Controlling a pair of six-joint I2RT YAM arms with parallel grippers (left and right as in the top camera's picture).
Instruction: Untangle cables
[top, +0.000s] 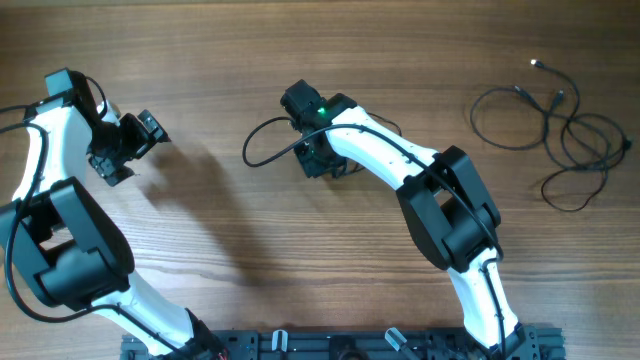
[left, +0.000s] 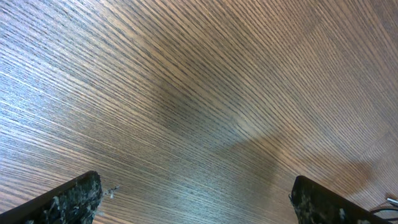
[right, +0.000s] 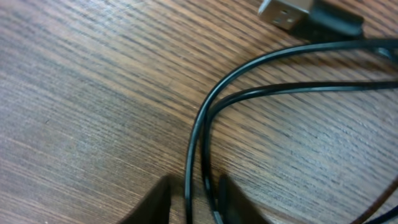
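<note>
A thin black cable (top: 258, 150) loops on the wood at the table's middle, and part of it is hidden under my right gripper (top: 318, 152). In the right wrist view two strands of this cable (right: 249, 65) run down between the fingers of my right gripper (right: 198, 199). The jaws stand narrow around them, with a sliver of wood still showing beside the left strand. The cable's silvery USB plug (right: 286, 12) lies at the top. A tangle of other cables (top: 560, 130) lies far right. My left gripper (top: 135, 150) (left: 196, 199) hangs wide open over bare wood at far left.
The wooden table (top: 200, 250) carries both arm bases along its front edge. A small plug end (top: 536, 64) sticks out at the top of the right tangle. My right arm's white links (top: 400, 160) stretch across the middle toward the centre cable.
</note>
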